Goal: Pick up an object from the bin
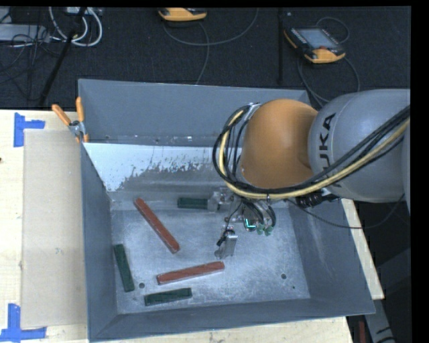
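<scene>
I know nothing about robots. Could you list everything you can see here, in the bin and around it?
Bin: one, grey metal, centre of the view.
Red-brown bars: two; one slanted on the left-centre floor, one nearer the front.
Dark green bars: three; back wall, left side, front.
Orange-and-black devices: two, on the dark floor behind the bin.
Robot arm: one, grey with an orange cover, reaching in from the right.
Gripper: one, low in the bin, just above the right end of the front red-brown bar.
</scene>
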Controlling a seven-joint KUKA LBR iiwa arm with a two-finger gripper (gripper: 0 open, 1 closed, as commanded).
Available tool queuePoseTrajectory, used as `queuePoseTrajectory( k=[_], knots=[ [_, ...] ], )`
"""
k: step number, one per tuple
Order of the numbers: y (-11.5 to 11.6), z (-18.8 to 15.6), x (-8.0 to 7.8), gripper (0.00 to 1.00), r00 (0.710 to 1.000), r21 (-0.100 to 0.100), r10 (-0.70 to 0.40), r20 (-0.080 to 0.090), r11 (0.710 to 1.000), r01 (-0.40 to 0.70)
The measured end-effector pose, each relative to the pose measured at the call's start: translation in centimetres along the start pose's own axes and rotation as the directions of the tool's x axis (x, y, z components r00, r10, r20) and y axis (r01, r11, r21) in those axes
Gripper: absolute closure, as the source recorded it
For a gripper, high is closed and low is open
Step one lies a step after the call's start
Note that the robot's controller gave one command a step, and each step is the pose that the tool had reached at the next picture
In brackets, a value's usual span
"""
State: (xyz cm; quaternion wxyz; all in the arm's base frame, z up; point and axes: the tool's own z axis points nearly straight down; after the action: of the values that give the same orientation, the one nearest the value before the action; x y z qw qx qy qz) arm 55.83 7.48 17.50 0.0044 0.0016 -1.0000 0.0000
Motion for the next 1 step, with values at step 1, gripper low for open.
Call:
queuePoseTrajectory(
  k=[1],
  knots=[
    [-0.63,10.37,3.48,0.0,0.997,0.001,-0.073,-0.002,0.997,0.073]
  ],
)
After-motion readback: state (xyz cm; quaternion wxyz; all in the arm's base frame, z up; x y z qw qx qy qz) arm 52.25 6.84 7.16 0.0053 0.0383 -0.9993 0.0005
